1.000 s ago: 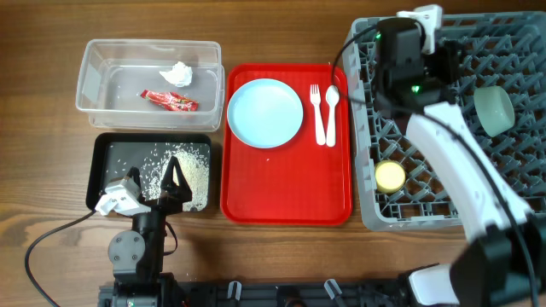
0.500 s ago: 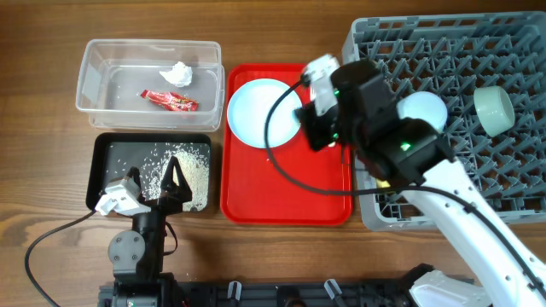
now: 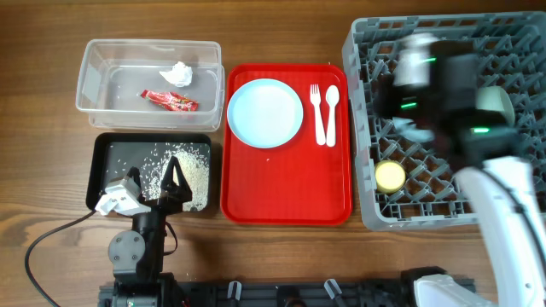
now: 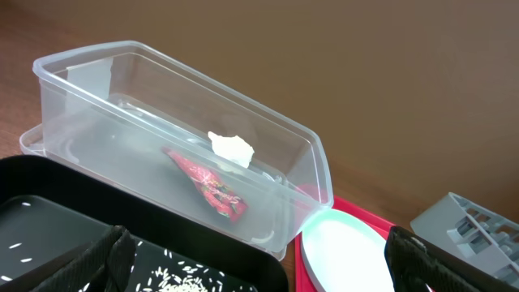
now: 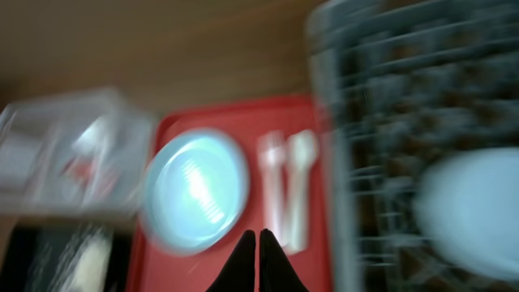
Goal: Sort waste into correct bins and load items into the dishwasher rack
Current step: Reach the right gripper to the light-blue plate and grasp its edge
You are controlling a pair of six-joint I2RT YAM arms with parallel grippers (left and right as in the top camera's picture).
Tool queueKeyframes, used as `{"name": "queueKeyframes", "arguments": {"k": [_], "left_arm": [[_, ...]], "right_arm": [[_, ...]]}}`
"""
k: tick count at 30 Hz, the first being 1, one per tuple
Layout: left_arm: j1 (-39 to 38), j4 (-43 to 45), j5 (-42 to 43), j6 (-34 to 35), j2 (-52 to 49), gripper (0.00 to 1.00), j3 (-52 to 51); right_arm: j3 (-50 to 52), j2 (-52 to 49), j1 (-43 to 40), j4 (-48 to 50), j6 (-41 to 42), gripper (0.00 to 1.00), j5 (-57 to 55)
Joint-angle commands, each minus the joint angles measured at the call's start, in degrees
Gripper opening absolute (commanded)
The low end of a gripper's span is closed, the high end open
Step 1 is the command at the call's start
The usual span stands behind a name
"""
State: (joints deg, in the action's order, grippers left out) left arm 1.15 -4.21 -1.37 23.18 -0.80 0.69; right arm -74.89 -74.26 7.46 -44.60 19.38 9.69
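Note:
In the overhead view the light blue plate [image 3: 265, 112], white fork [image 3: 316, 111] and spoon [image 3: 332, 111] lie on the red serving tray [image 3: 286, 200]. The yellow cup [image 3: 391, 176] and pale green bowl [image 3: 495, 109] sit in the grey dishwasher rack [image 3: 375, 209]. A light blue bowl [image 5: 474, 211] shows in the rack in the blurred right wrist view. The tissue [image 3: 177, 74] and red wrapper [image 3: 169, 101] lie in the clear tub [image 3: 111, 60]. Rice scraps [image 3: 183, 166] lie in the black tray [image 3: 111, 153]. My right gripper [image 5: 257, 237] is shut and empty, its blurred arm [image 3: 435, 81] above the rack. My left gripper [image 3: 153, 183] is open over the black tray.
The rack fills the table's right side, right up against the red tray. The tub and black tray lie stacked along the left, touching the red tray's left edge. Bare wood runs along the back and front edges. A cable [image 3: 43, 243] trails at the front left.
My right arm swung from the rack out over the red tray, then back right over the rack, and its jaws closed on nothing. The left arm has not moved.

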Motion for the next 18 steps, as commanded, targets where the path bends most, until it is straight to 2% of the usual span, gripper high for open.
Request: {"name": "queueKeyframes", "arguments": {"k": [1, 8, 18], "left_arm": [[0.3, 0.2, 0.5, -0.3, 0.4, 1.00, -0.4], [0.3, 0.2, 0.5, -0.3, 0.4, 1.00, -0.4], [0.3, 0.2, 0.5, -0.3, 0.4, 1.00, -0.4]], "right_arm": [[-0.6, 0.3, -15.9, -0.8, -0.1, 0.04, -0.3], [-0.6, -6.9, -32.1, 2.3, -0.6, 0.04, -3.0], [-0.6, -17.9, -37.6, 12.0, 0.3, 0.04, -6.1]]}}
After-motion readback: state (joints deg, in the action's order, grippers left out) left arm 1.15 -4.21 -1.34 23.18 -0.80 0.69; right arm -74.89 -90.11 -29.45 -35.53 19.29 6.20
